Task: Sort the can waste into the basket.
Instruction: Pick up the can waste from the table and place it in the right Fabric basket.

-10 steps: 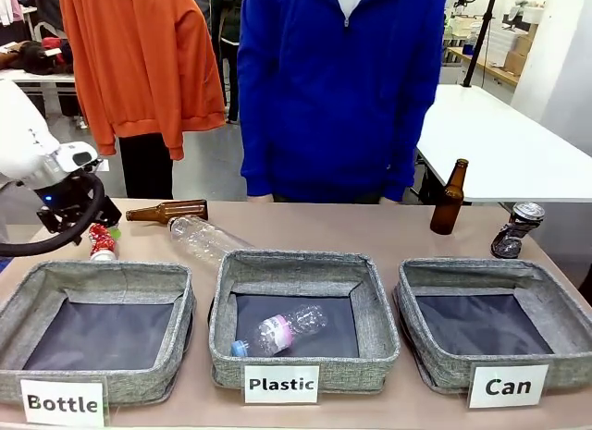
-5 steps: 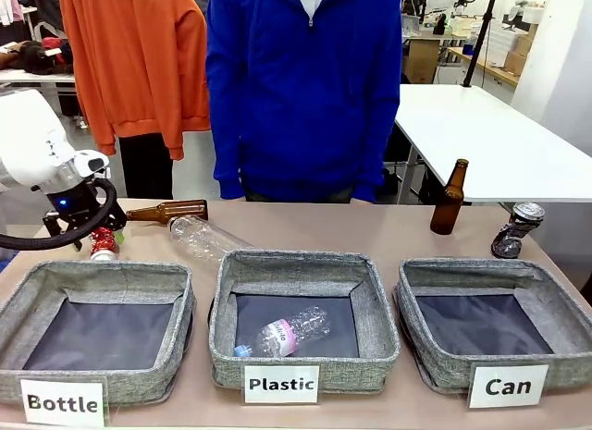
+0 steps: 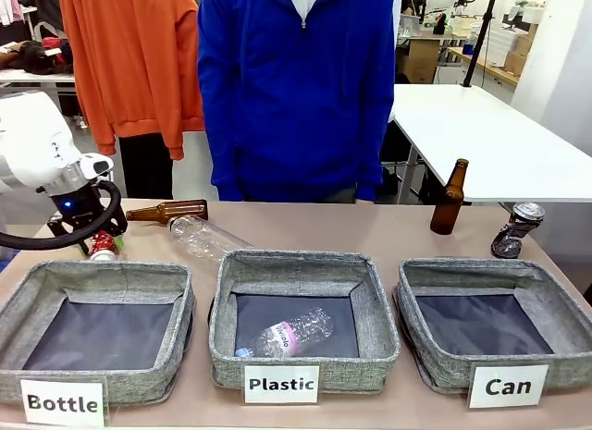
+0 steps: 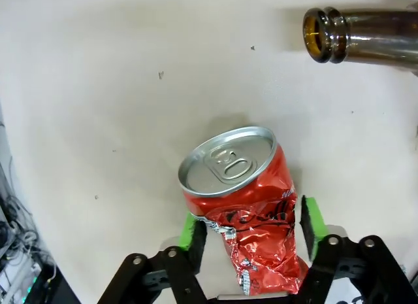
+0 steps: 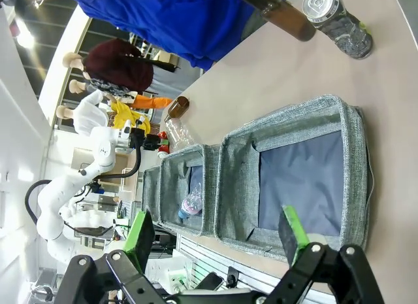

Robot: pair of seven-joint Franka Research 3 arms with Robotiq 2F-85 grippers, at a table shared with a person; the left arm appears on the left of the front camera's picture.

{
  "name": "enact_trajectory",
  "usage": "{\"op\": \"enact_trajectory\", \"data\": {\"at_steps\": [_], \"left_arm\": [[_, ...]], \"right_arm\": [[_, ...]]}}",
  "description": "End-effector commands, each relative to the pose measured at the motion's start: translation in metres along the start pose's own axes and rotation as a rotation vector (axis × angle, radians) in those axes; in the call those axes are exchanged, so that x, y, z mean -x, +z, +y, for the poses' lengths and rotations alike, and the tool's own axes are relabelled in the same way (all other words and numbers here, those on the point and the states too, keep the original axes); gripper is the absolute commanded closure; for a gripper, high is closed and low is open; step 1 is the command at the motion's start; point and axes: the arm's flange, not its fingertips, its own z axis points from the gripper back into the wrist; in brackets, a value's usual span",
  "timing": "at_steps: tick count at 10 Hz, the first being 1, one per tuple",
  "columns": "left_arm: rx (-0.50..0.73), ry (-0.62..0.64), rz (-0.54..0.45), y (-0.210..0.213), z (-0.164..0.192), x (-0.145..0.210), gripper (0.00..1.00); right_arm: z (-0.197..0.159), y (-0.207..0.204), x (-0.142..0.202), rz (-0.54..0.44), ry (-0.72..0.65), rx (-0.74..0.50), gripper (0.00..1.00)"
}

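Observation:
The crushed red can lies on the table with its silver top facing my left wrist camera. My left gripper is open and straddles it, green pads close to both sides. From the front, this gripper hangs over the red can at the far left, behind the "Bottle" bin. The dark crushed can stands at the far right, behind the basket labelled "Can". In the right wrist view, my right gripper is open and holds nothing, above the basket, with the dark can beyond.
The "Bottle" bin and the "Plastic" bin sit in a row left of the basket. A clear bottle lies in the middle one. A brown bottle and a clear bottle lie behind; another brown bottle stands upright. A person stands across the table.
My left gripper has lowered toward the red can and now covers it. The person shifted left. The clear bottle in the Plastic bin rolled and settled.

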Motion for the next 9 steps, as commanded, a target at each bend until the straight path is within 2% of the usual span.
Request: {"op": "enact_trajectory", "data": {"at_steps": [1, 2, 3, 4, 5, 7, 8, 9], "left_arm": [[-0.019, 0.029, 0.008, 0.005, -0.002, -0.002, 1.0], [-0.021, 0.03, -0.001, 0.006, -0.003, -0.001, 1.0], [-0.024, 0.032, -0.01, 0.007, -0.002, 0.0, 0.87], [-0.02, 0.035, -0.022, 0.01, -0.001, 0.001, 0.96], [-0.009, 0.036, -0.032, 0.014, -0.001, 0.002, 1.0], [-0.003, 0.023, -0.072, 0.031, -0.001, 0.006, 1.0], [0.021, 0.011, -0.123, 0.057, 0.005, 0.013, 1.0], [0.064, -0.025, -0.196, 0.101, 0.015, 0.03, 1.0]], "right_arm": [[0.0, 0.002, -0.004, -0.018, 0.025, -0.025, 0.0], [0.0, 0.002, -0.004, -0.018, 0.025, -0.025, 0.0], [0.0, 0.002, -0.004, -0.018, 0.025, -0.025, 0.0], [0.0, 0.002, -0.004, -0.018, 0.025, -0.025, 0.0], [0.0, 0.002, -0.004, -0.018, 0.025, -0.025, 0.0], [0.0, 0.002, -0.004, -0.018, 0.025, -0.025, 0.0], [0.0, 0.002, -0.004, -0.018, 0.025, -0.025, 0.0], [0.0, 0.002, -0.004, -0.018, 0.025, -0.025, 0.0]]}}
